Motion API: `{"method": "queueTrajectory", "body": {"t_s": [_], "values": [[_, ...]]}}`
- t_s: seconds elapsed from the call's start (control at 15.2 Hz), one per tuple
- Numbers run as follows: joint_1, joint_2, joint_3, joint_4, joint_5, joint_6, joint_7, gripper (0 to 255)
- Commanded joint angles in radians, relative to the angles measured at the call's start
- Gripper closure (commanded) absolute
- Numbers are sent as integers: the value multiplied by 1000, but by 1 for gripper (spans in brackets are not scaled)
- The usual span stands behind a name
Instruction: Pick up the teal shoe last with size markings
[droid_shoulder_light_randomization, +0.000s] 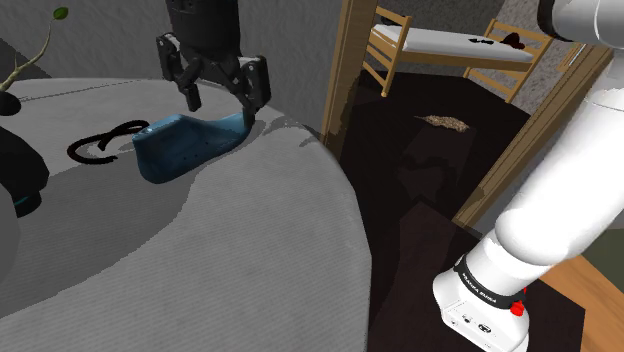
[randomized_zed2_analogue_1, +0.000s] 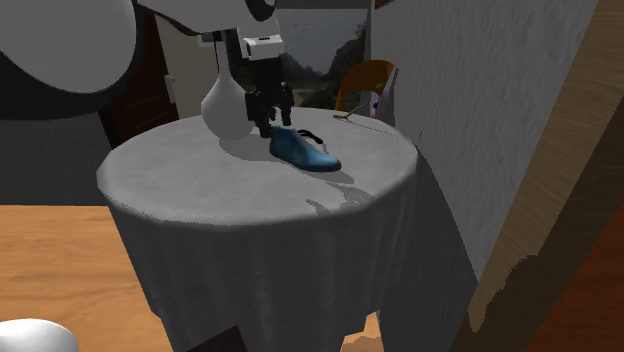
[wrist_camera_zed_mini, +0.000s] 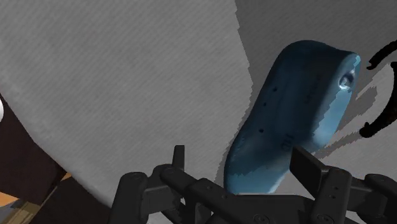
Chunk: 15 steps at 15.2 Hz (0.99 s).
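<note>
Shoulder view: looked down on a round table (droid_shoulder_light_randomization: 250, 260) draped in grey cloth, with the gripper (droid_shoulder_light_randomization: 221, 108) hanging low over it. Found the fingers (droid_shoulder_light_randomization: 250, 112) spread apart, open, clasping nothing. Saw the teal shoe last (droid_shoulder_light_randomization: 185, 145) lying on the cloth just below the gripper, one end up between the fingers, the rest stretching away from them. Could not judge contact with either finger. Noted a black looped cord (droid_shoulder_light_randomization: 85, 155) on the cloth just past the last's end farthest from the gripper. Off the table's edge, well apart from the gripper, made out dark floor (droid_shoulder_light_randomization: 420, 200), a wooden bed (droid_shoulder_light_randomization: 450, 45) and a small brown thing (droid_shoulder_light_randomization: 445, 122) lying on that floor.

Second exterior view: added a white vase (randomized_zed2_analogue_1: 228, 105) standing on the table just beside the gripper, an orange-brown chair (randomized_zed2_analogue_1: 362, 80) beyond it, a landscape picture (randomized_zed2_analogue_1: 320, 45) on the wall behind, and light wooden flooring (randomized_zed2_analogue_1: 60, 260) below the cloth's hem.

Wrist view: brought out small dark marks along the last's side and a round stud on its top, far from the fingers.
</note>
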<state>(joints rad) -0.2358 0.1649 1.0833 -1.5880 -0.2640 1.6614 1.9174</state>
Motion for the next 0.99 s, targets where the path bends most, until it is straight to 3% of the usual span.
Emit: {"method": "queueTrajectory", "body": {"t_s": [0.0, 0.26, 0.86, 0.92], "values": [[111, 162, -20, 125, -136, -50, 144, 0], [346, 377, -132, 411, -273, -160, 280, 0], [293, 360, -128, 272, -261, -47, 300, 0], [289, 356, -127, 266, -259, -44, 299, 255]]}}
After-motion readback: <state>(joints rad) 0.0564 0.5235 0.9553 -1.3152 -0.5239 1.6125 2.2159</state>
